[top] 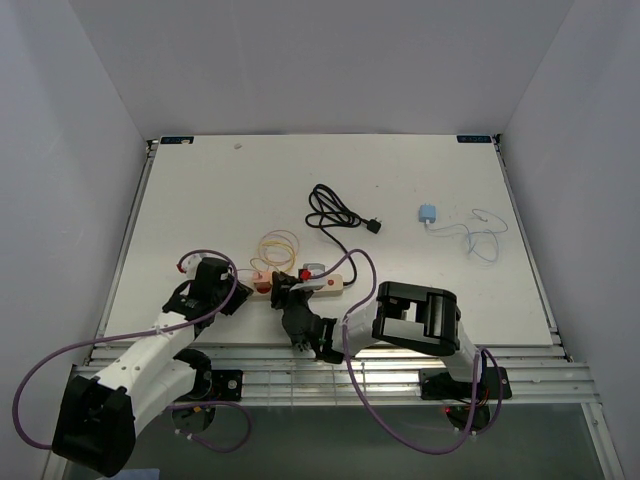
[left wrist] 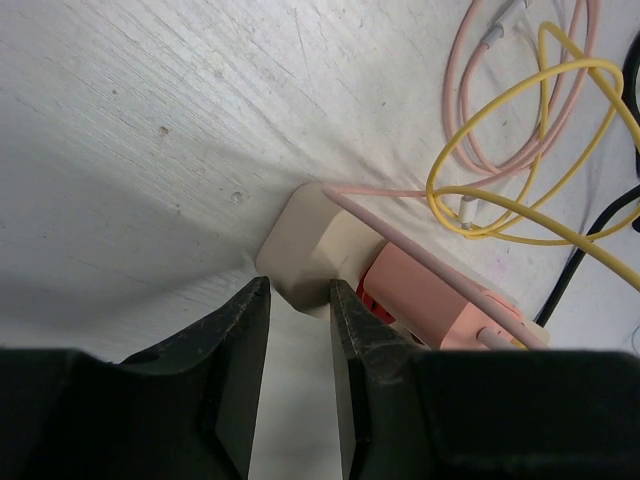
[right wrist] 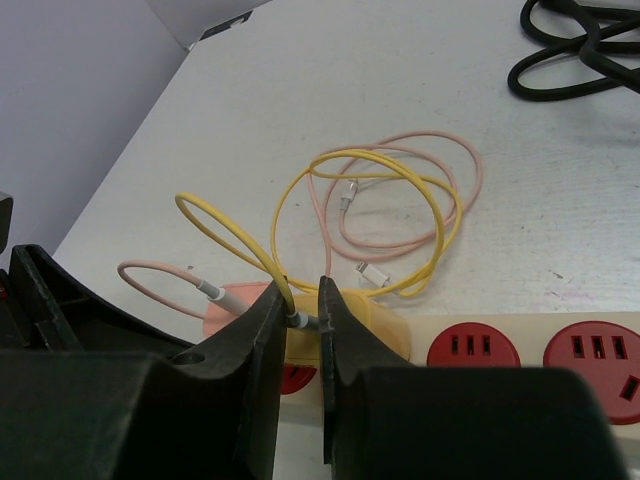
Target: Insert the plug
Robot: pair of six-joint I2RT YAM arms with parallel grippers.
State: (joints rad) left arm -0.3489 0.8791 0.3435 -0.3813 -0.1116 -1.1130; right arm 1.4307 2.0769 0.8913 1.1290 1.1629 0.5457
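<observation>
A beige power strip (top: pixel 330 284) with red sockets (right wrist: pixel 471 349) lies near the table's front edge. A pink plug (left wrist: pixel 425 300) sits at its left end. Beside it a yellow plug (right wrist: pixel 375 325) rests on the strip, its yellow cable (right wrist: pixel 225 230) arching up. My right gripper (right wrist: pixel 300 292) is shut on the yellow plug, at its cable connector; in the top view the right gripper (top: pixel 284 294) stands over the strip. My left gripper (left wrist: pixel 300 295) is narrowly open, its tips straddling the corner of the strip's beige end (left wrist: pixel 310 245); from above the left gripper (top: pixel 244 290) sits just left of the strip.
Yellow and pink cable loops (top: pixel 278 246) lie behind the strip. A coiled black cord (top: pixel 332 212) with its plug (top: pixel 373 226) lies mid-table. A blue charger (top: pixel 427 213) with a thin white cable (top: pixel 482 238) is at the right. A grey plug (top: pixel 313 270) sits on the strip.
</observation>
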